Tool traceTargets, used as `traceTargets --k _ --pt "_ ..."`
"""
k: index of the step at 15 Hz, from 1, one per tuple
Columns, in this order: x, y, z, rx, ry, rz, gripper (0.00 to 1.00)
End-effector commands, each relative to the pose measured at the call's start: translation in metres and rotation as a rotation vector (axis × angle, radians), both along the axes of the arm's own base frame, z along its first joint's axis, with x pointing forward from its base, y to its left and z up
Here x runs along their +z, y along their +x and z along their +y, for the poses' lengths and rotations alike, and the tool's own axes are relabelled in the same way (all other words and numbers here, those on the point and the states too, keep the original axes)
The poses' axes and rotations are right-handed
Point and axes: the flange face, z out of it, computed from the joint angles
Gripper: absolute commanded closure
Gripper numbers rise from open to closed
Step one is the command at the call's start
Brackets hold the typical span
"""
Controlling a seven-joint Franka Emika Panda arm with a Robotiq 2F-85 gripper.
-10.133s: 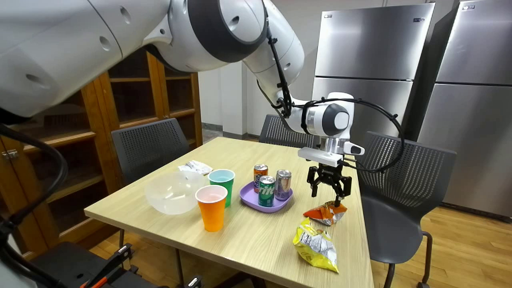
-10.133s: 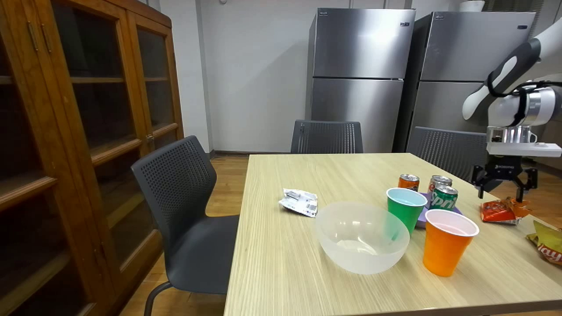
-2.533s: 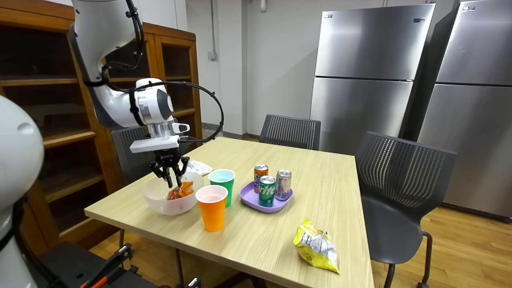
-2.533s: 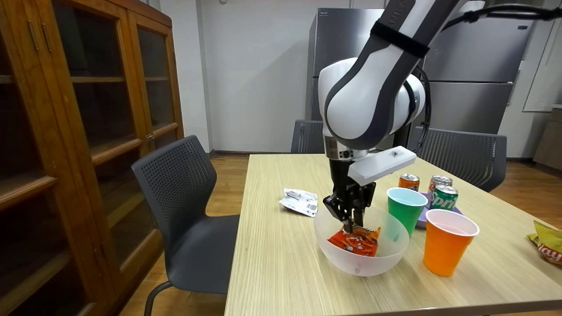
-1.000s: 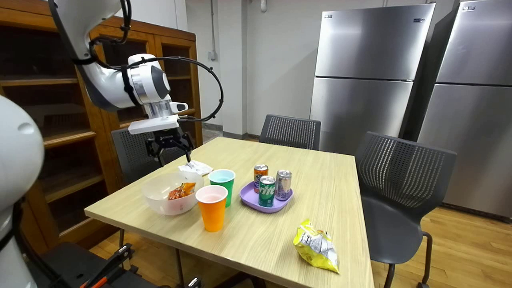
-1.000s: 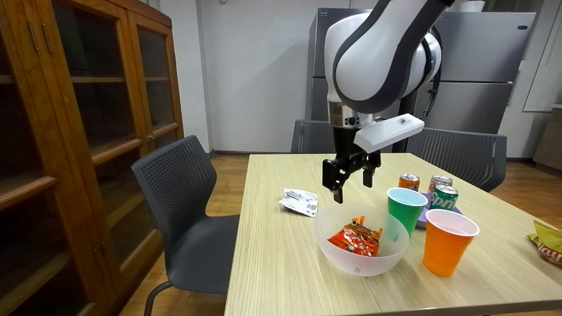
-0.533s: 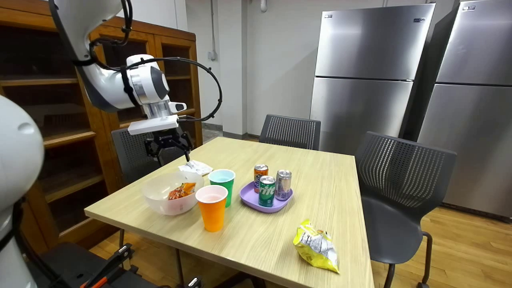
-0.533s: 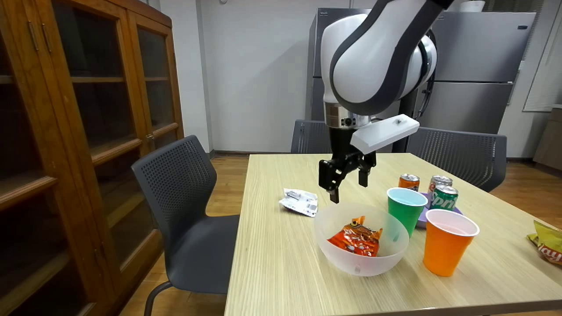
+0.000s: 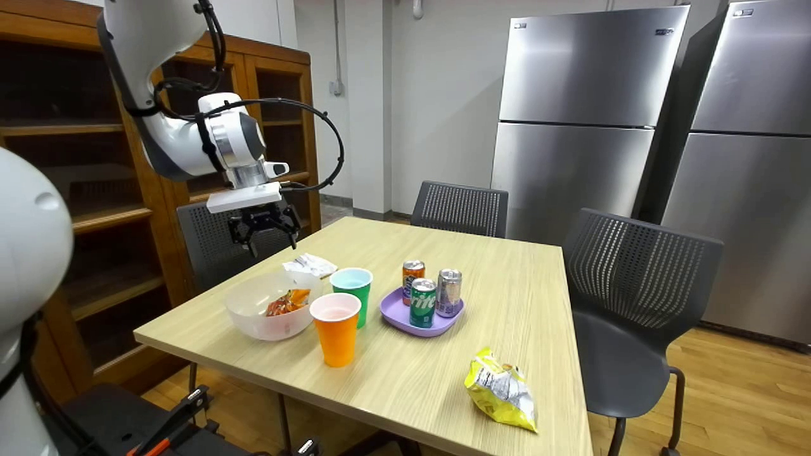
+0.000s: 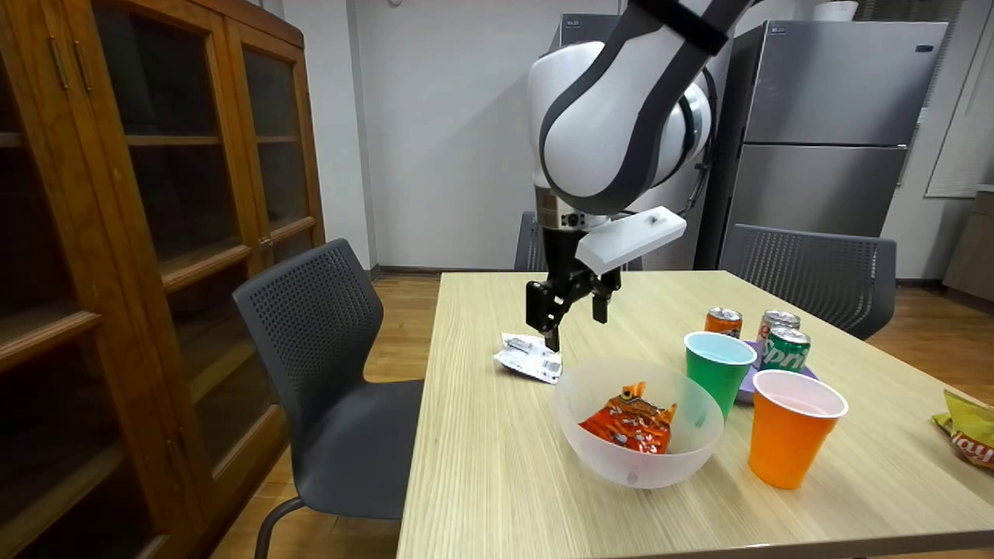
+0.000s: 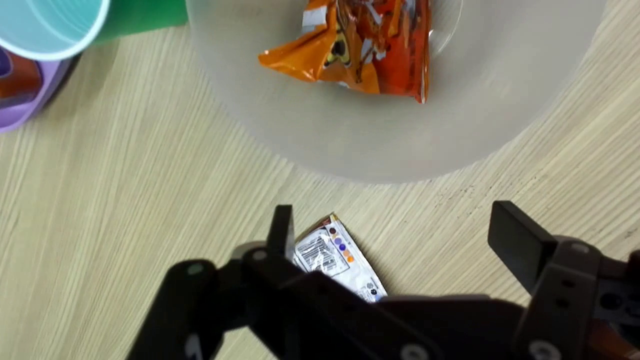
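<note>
Tool [image 10: 576, 328] now up from the round frosted bowl [image 10: 638, 470], jaws apart, perhaps above a crinkled packet [image 10: 523, 359]

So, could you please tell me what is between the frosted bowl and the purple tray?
The green cup stands between the frosted bowl and the purple tray in both exterior views, with the orange cup off to one side.

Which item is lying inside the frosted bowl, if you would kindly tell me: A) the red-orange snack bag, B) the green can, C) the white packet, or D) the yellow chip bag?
A: the red-orange snack bag lies within the walls of the frosted bowl in all three views, with the open fingers apart from it.
</note>
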Motion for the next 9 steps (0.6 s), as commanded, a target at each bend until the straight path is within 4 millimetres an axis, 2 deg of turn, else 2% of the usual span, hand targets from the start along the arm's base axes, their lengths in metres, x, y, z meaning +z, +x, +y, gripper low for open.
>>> traceTargets --k 1,9 --pt "-0.011 0.036 0.016 0.038 -0.008 -0.033 0.00" --pt "-0.046 0.096 0.021 0.119 0.004 -0.042 0.00"
